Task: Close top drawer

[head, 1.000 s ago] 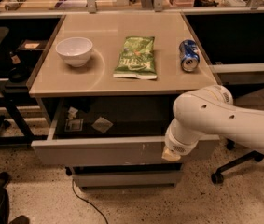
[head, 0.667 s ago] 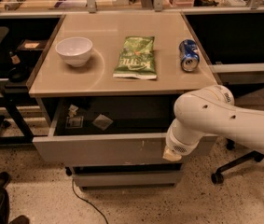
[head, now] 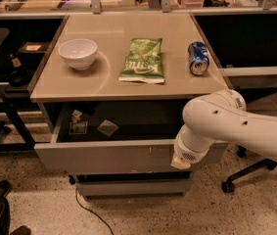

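The top drawer is a wide grey drawer under the tan tabletop, pulled partly out. Its plain front faces me, with small white scuffs right of centre. Paper scraps lie inside. My gripper is at the end of the white arm, low against the right part of the drawer front. The arm's bulky wrist hides most of it.
On the tabletop sit a white bowl, a green chip bag and a blue can on its side. A shallower drawer front lies below. An office chair base stands at right, and a dark shelf unit at left.
The drawer front has slid slightly back toward the cabinet, so a little less of the inside shows. The arm has stayed against the front's right part.
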`<action>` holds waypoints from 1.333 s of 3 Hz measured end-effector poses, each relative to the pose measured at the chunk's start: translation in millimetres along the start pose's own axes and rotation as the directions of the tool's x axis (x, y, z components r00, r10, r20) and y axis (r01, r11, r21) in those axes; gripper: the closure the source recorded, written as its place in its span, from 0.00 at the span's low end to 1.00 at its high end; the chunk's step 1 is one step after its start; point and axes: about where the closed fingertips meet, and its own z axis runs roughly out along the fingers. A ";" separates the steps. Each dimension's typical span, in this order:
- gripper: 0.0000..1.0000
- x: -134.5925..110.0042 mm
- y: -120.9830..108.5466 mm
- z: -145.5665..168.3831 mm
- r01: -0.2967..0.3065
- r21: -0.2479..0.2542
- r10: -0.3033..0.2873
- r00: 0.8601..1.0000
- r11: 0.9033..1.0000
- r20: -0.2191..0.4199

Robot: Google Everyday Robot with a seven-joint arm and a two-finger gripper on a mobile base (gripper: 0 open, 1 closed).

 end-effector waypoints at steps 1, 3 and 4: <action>0.13 0.0 0.0 0.0 0.000 0.000 0.000 1.000 1.000 0.000; 0.00 0.0 0.0 -0.1 0.000 0.000 0.000 1.000 1.000 0.000; 0.18 0.0 0.0 -0.1 0.000 0.000 0.000 1.000 1.000 0.000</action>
